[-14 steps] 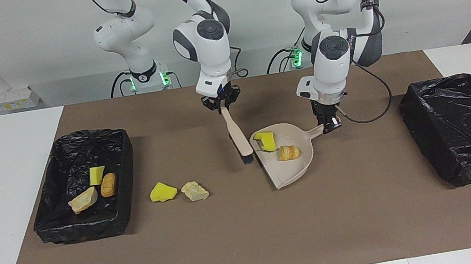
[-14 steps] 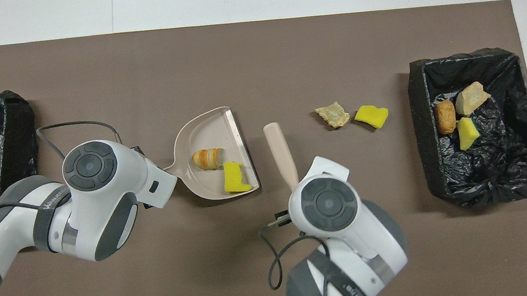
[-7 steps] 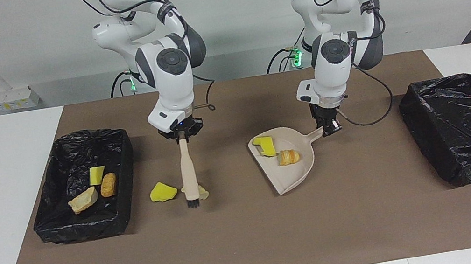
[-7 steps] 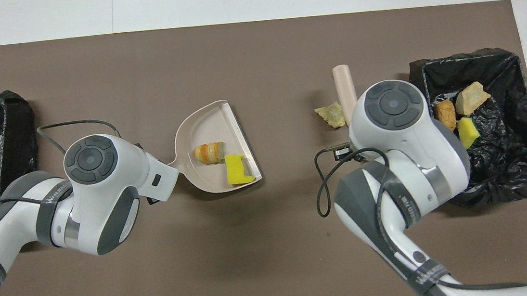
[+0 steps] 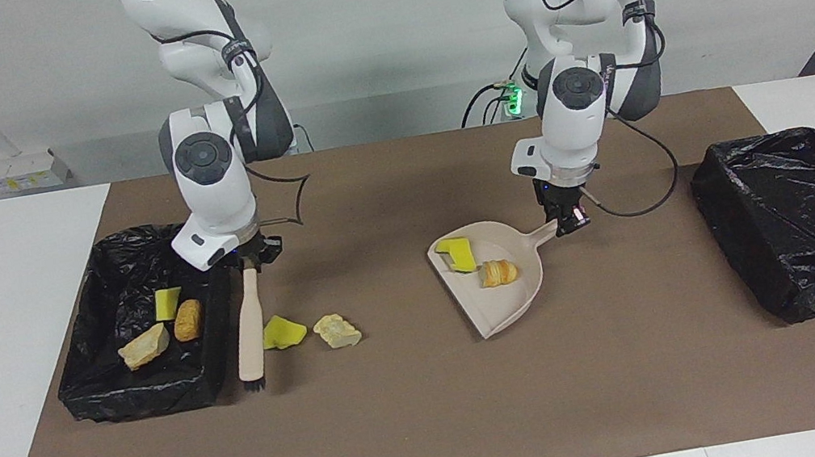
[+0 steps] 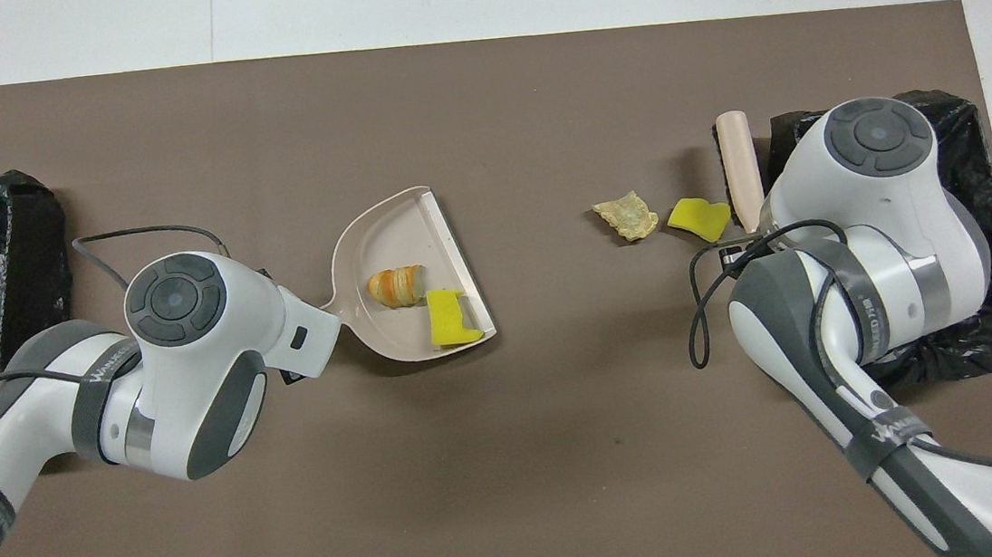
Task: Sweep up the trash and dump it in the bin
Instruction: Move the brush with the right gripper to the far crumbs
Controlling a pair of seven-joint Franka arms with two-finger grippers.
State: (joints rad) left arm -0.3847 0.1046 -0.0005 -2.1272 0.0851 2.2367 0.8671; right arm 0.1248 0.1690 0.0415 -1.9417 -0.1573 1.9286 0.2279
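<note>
The right gripper, its fingers clamped on the brush, has swung from beside the dustpan toward the right arm's end of the counter; the brush now hangs between the filled bin and a loose yellow scrap. Three pieces of trash already lie in that bin. Just beside the yellow scrap, toward the dustpan, sits a pale beige lump. In the dustpan rest a yellow chunk and a bread-like piece. The left gripper has barely moved, fingers closed on the dustpan's handle. The second bin looks empty. The brush seems placed to sweep both loose scraps toward the dustpan.
</note>
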